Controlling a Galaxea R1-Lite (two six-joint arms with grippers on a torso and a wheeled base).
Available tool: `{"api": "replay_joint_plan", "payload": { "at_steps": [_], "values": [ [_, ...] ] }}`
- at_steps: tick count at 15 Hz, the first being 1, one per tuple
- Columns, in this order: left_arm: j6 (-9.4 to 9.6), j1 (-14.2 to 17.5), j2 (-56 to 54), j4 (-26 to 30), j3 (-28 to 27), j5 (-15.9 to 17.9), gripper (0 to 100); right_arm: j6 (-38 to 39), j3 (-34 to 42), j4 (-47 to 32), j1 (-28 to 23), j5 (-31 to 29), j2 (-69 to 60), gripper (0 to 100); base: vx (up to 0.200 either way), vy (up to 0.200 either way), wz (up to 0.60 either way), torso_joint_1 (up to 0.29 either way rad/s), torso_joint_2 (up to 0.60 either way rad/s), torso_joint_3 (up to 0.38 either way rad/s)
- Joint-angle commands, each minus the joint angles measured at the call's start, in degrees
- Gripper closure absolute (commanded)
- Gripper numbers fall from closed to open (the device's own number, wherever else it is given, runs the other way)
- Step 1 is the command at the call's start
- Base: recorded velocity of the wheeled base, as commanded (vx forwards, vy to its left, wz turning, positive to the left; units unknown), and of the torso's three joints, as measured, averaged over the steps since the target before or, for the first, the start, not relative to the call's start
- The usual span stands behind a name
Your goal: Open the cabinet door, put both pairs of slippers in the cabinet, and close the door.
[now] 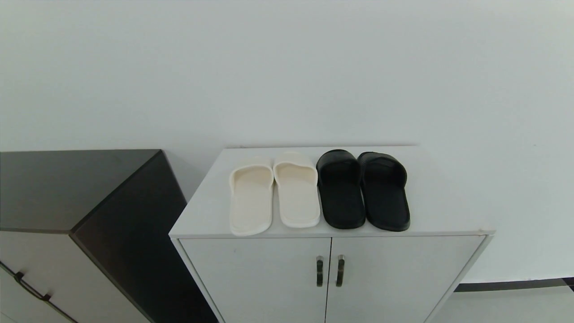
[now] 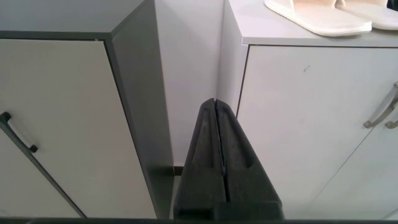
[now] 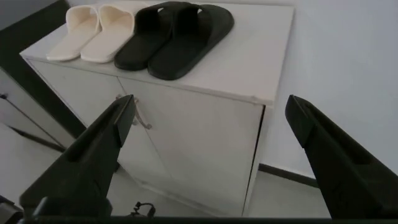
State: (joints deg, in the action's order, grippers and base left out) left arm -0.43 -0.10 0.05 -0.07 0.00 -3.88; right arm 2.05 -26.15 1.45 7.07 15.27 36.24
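A white two-door cabinet (image 1: pixel 403 215) stands against the wall with both doors shut; its two metal handles (image 1: pixel 329 270) meet at the middle. On its top lie a cream pair of slippers (image 1: pixel 272 193) and, to their right, a black pair of slippers (image 1: pixel 363 189). My left gripper (image 2: pixel 216 106) is shut with nothing in it, low before the gap at the cabinet's left side. My right gripper (image 3: pixel 208 118) stands open and empty, off the cabinet's front right corner (image 3: pixel 261 102), with the black slippers (image 3: pixel 177 34) and cream slippers (image 3: pixel 93 31) beyond.
A second cabinet with a dark top (image 1: pixel 71 188) and a dark bar handle (image 1: pixel 31 287) stands left of the white one, a narrow gap (image 2: pixel 186 81) between them. A white wall runs behind. Bare floor (image 1: pixel 515 305) lies to the right.
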Motion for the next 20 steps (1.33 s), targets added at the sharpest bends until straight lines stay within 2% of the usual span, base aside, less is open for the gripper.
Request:
{"api": "replay_joint_plan", "payload": {
  "at_steps": [1,2,4,5,6,8,11,13,18,20],
  "values": [
    [-0.01,0.0,0.0,0.0,0.0,-0.1,100,0.8,-4.6,3.6,9.7,-5.3,13.3,0,0.0,0.0,0.0,0.0,0.0,0.0],
    [-0.01,0.0,0.0,0.0,0.0,0.0,100,4.7,-7.6,3.7,18.8,-12.7,16.8,0,0.0,0.0,0.0,0.0,0.0,0.0],
    [0.08,0.0,0.0,0.0,0.0,0.0,100,10.3,-13.4,3.6,31.6,-25.4,23.3,0,0.0,0.0,0.0,0.0,0.0,0.0],
    [-0.01,0.0,0.0,0.0,0.0,0.0,100,12.9,-16.0,3.6,35.7,-30.9,27.2,0,0.0,0.0,0.0,0.0,0.0,0.0],
    [-0.01,0.0,0.0,0.0,0.0,0.0,100,13.9,-17.6,3.7,37.7,-33.7,29.9,0,0.0,0.0,0.0,0.0,0.0,0.0],
    [-0.01,0.0,0.0,0.0,0.0,0.0,100,14.5,-25.9,4.1,42.4,-40.9,40.5,0,0.0,0.0,0.0,0.0,0.0,0.0],
    [-0.01,0.0,0.0,0.0,0.0,-0.1,100,14.7,-35.0,4.1,45.2,-47.1,50.9,0,0.0,0.0,0.0,0.0,0.0,0.0],
    [-0.1,0.0,0.0,0.0,0.0,-0.1,100,17.9,-40.2,4.1,45.4,-49.8,56.6,0,0.0,0.0,0.0,0.0,0.0,0.0],
    [-0.1,0.0,0.0,0.0,0.0,-0.1,100,19.4,-44.3,5.0,44.4,-57.0,65.4,0,0.0,0.0,0.0,0.0,0.0,0.0],
    [-0.1,0.0,0.0,0.0,0.0,-0.1,100,19.4,-46.8,5.7,42.3,-59.7,68.3,0,0.0,0.0,0.0,0.0,0.0,0.0]
  ]
}}
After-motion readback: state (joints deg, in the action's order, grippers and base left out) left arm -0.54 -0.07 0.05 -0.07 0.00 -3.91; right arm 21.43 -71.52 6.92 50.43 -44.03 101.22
